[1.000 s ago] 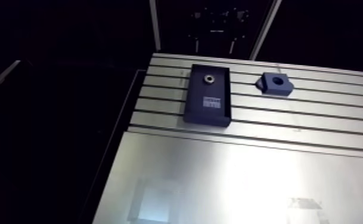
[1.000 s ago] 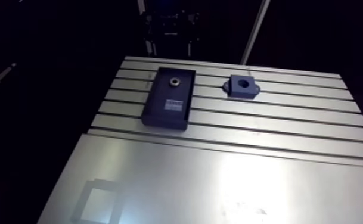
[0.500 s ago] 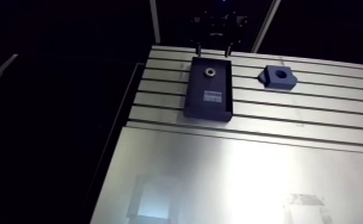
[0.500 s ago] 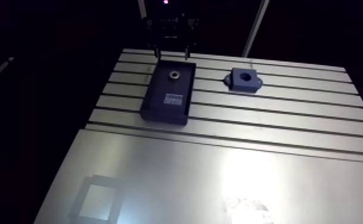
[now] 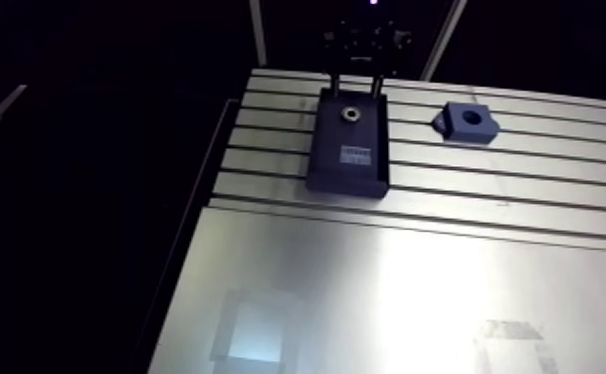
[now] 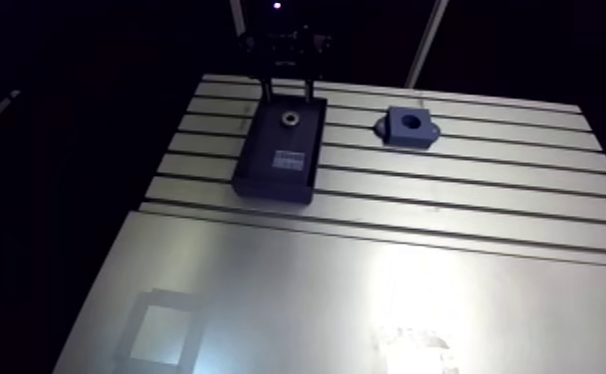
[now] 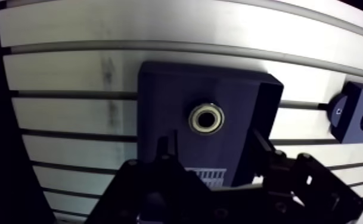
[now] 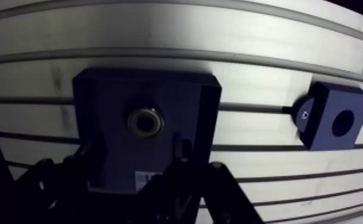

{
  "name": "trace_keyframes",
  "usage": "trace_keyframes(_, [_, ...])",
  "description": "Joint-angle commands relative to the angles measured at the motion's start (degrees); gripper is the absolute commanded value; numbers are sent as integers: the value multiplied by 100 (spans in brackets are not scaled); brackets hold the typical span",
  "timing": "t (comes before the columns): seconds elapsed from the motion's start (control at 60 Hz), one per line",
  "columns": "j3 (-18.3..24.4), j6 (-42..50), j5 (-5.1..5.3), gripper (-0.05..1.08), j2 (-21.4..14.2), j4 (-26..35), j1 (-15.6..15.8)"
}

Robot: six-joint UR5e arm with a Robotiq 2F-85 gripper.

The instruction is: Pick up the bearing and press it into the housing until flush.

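— Bearing [image 7: 206, 118] check: it sits in the dark tray [image 7: 160, 89], twelve o'clock from our gripper [image 7: 212, 146], dead centre between its jaws.
— Yep, we're spread wide, nothing pinched yet. The housing [image 7: 355, 114] sits at three o'clock of the bearing, well apart.

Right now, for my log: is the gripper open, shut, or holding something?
Gripper: open, holding nothing; the bearing lies in the tray just ahead of it.
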State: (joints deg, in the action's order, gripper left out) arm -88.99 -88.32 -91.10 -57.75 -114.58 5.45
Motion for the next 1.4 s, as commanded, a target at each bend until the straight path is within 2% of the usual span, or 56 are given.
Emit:
trace_keyframes(0.017, [-25, -13, 0, 37, 67, -37, -10])
trace_keyframes(0.217, [-52, -14, -8, 37, 111, -217, 0])
trace_keyframes(1.4, [-130, -76, -18, 40, 270, -227, 9])
